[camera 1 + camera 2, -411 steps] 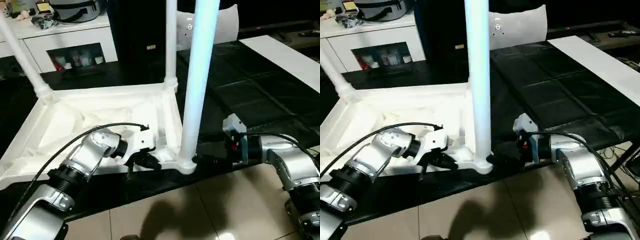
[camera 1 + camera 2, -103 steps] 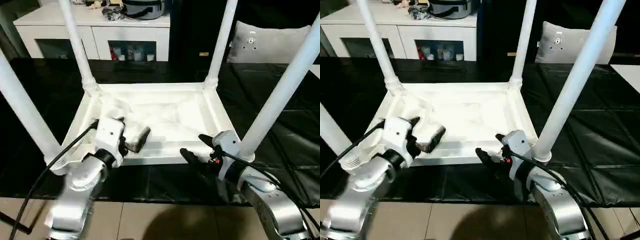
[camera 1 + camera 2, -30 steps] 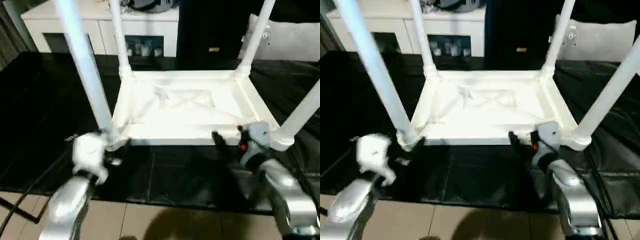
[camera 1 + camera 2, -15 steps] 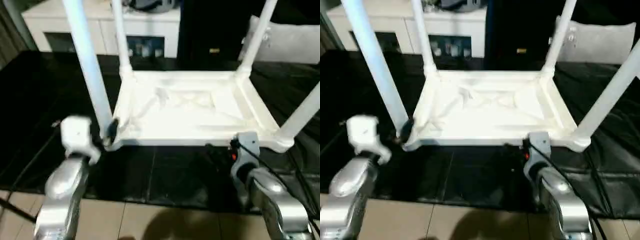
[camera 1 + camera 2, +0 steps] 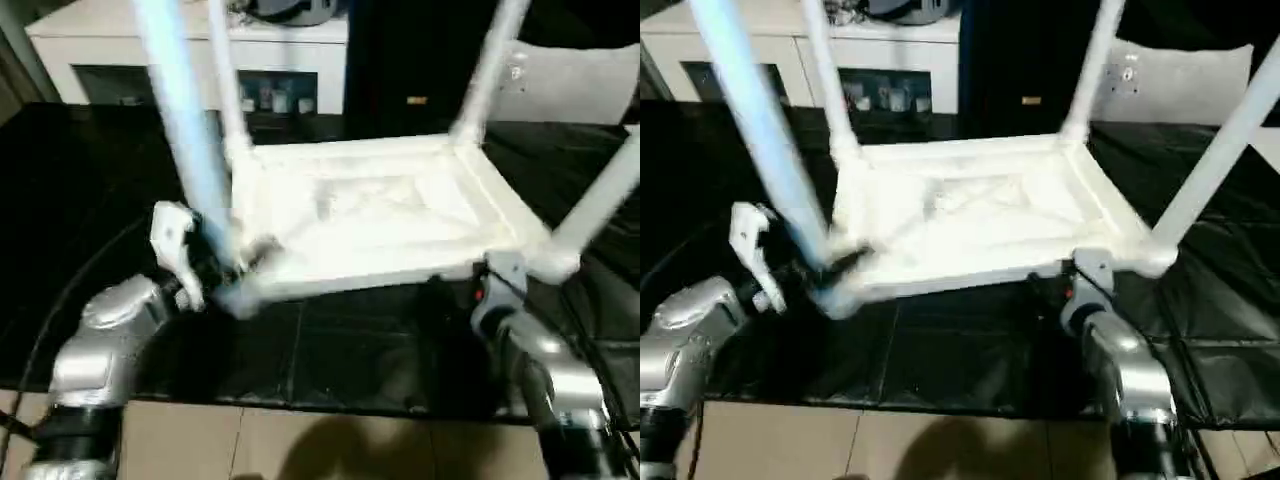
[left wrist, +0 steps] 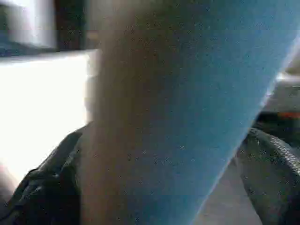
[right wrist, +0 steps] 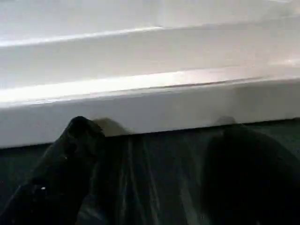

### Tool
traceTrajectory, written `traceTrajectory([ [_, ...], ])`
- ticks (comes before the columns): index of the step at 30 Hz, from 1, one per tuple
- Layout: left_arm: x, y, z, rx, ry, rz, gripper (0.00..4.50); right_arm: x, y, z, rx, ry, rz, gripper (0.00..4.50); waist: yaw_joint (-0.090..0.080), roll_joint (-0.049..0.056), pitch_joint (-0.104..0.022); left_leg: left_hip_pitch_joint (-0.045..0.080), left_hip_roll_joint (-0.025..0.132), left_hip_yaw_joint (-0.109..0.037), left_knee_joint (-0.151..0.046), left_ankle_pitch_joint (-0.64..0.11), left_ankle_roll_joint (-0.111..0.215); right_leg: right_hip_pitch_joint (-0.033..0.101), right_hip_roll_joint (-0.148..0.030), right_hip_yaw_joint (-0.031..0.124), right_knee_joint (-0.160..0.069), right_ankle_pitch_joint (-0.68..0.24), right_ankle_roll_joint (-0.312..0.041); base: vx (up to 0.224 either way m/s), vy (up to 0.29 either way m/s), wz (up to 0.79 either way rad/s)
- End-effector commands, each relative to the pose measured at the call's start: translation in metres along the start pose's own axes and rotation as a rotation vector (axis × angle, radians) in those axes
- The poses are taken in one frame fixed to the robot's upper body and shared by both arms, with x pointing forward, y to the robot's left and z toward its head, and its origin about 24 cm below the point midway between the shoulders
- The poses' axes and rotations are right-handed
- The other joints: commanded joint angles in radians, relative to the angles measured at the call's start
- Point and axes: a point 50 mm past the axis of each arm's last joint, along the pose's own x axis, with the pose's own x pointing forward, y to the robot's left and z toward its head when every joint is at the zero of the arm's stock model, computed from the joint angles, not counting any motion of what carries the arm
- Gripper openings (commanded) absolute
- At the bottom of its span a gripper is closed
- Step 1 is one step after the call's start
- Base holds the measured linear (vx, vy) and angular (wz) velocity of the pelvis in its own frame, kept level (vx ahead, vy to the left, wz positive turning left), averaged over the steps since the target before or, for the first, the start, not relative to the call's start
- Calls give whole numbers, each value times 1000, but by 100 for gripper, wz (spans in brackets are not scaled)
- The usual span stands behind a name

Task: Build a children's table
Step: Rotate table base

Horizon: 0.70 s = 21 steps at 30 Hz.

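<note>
1. Left gripper (image 5: 232, 262): located at the near-left corner of the children's table (image 5: 370, 215). In the left wrist view, its two black fingers (image 6: 44, 187) stand one on each side of the near-left leg (image 6: 173, 117), with the leg between them. The gripper is clamped around the base of that leg, just above the corner socket.
2. Near-left leg (image 5: 185, 130): rises from the near-left corner and tilts toward the left and away from the robot.
3. Children's table: lies upside down on the black mat (image 5: 330, 350), ribbed underside facing up, in the middle of the work area. All four legs are seated in the corner sockets. The near-left corner appears raised off the mat; the tabletop sits tilted.
4. Far-left leg (image 5: 228, 80) and far-right leg (image 5: 485, 75): stand at the two far corners.
5. Near-right leg (image 5: 600, 200): rises from the near-right corner and leans to the right.
6. Right gripper (image 7: 150, 173): positioned at the near edge of the tabletop, near the near-right corner. In the right wrist view, its fingers (image 7: 61, 173) are spread apart on the mat just beside the white rim (image 7: 150, 108), with nothing between them.
7. White cabinet (image 5: 120, 60): stands beyond the mat, at the far left.
</note>
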Motion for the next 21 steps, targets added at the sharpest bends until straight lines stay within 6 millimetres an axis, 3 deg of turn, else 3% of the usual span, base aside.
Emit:
traceTrajectory([
  [1,14,-22,-5,-97,24,-188,450,8,9,6,-2,-35,82,448,-2,-6,-54,-2,69,-12,-95,-146,7,46,-80,51,-65,-240,-226,0,0,0],
  [4,26,-42,-11,-111,63,-327,450,21,24,10,-48,-36,182,448,-6,-12,-55,-5,70,-10,-94,-117,20,55,-81,51,-62,-202,-241,0,0,0],
  [5,28,-45,-12,-111,67,-346,450,23,27,11,-52,-39,204,448,-10,-21,-57,-7,69,-8,-91,-96,30,60,-82,53,-60,-182,-242,0,0,0],
  [6,36,-55,-11,-127,64,-399,450,28,39,14,-69,-46,265,448,-16,-22,-58,-9,70,-7,-88,-78,37,62,-85,53,-58,-169,-248,0,0,0],
  [8,40,-61,-10,-148,57,-439,450,32,45,15,-85,-52,304,448,-22,-23,-58,-10,69,-7,-86,-61,44,64,-84,53,-58,-157,-258,0,0,0],
  [9,43,-66,-9,-151,51,-457,450,34,51,15,-97,-52,339,448,-28,-30,-59,-11,68,-5,-83,-49,53,67,-85,53,-57,-158,-265,0,0,0],
  [10,45,-67,-9,-153,50,-466,450,35,53,15,-103,-52,358,448,-29,-28,-58,-11,69,-5,-82,-44,57,66,-84,53,-59,-157,-266,0,0,0],
  [11,49,-73,-8,-156,52,-489,450,37,60,15,-126,-48,394,448,-33,-34,-60,-10,71,-4,-81,-34,64,66,-83,52,-57,-148,-271,0,0,0],
  [15,61,-87,-10,-171,66,-548,450,41,74,9,-187,-32,469,448,-37,-30,-59,-6,73,-3,-80,-34,72,65,-80,51,-55,-124,-290,0,0,0],
  [21,70,-92,-10,-153,74,-549,450,42,73,5,-204,-35,479,448,-32,-30,-58,0,77,-2,-81,-46,66,63,-77,52,-56,-126,-293,0,0,0],
])
